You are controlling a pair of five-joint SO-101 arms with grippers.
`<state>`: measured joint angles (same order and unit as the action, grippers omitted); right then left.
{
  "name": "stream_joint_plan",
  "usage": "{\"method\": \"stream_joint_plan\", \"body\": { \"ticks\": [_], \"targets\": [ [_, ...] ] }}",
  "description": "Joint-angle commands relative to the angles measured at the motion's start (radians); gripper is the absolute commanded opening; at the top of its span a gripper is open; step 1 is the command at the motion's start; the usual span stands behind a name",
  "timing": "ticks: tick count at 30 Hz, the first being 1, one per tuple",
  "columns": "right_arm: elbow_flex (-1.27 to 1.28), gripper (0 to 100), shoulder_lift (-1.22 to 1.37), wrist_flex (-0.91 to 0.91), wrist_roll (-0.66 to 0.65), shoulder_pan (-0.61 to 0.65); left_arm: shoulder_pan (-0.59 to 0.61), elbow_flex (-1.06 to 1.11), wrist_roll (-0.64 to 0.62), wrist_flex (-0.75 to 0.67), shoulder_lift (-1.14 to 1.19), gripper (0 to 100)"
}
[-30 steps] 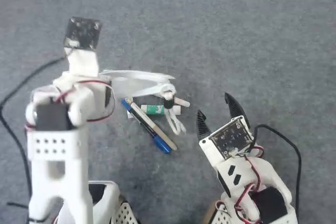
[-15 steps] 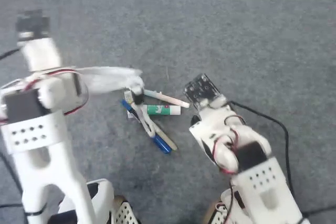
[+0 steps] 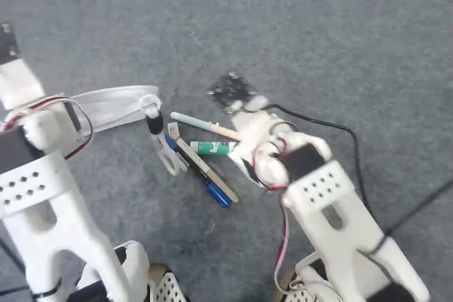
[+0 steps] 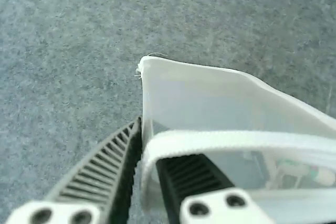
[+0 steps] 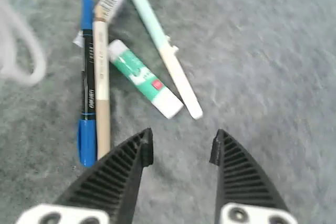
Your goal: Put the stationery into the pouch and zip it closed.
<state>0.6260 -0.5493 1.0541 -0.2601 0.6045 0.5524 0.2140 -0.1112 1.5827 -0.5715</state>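
— Pouch position?
— From above, it lies left of the stationery. The left wrist view adds the grip: left gripper pinched tight on its rim.
— Right gripper?
— Fingers partly open, holding nothing, near the glue stick and blue pen.

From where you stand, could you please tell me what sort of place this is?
Probably a tabletop robot test bench: a grey felt-like covering, a white arm with exposed wires, and a glue stick and blue pen laid out as props.
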Motion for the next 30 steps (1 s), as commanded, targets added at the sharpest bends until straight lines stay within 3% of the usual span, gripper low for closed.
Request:
{"method": "stream_joint_plan", "body": {
  "ticks": [1, 18, 30],
  "targets": [
    [-0.167, 17.0, 0.117, -0.015, -0.025, 0.039, 0.034, -0.002, -0.017, -0.032, -0.003, 1],
    [-0.776, 17.0, 0.828, -0.016, -0.068, 0.061, 0.138, 0.033, -0.015, -0.087, -0.005, 1],
    [-0.985, 17.0, 1.107, -0.015, -0.074, 0.087, 0.153, 0.035, -0.015, -0.098, -0.005, 1]
  ]
}}
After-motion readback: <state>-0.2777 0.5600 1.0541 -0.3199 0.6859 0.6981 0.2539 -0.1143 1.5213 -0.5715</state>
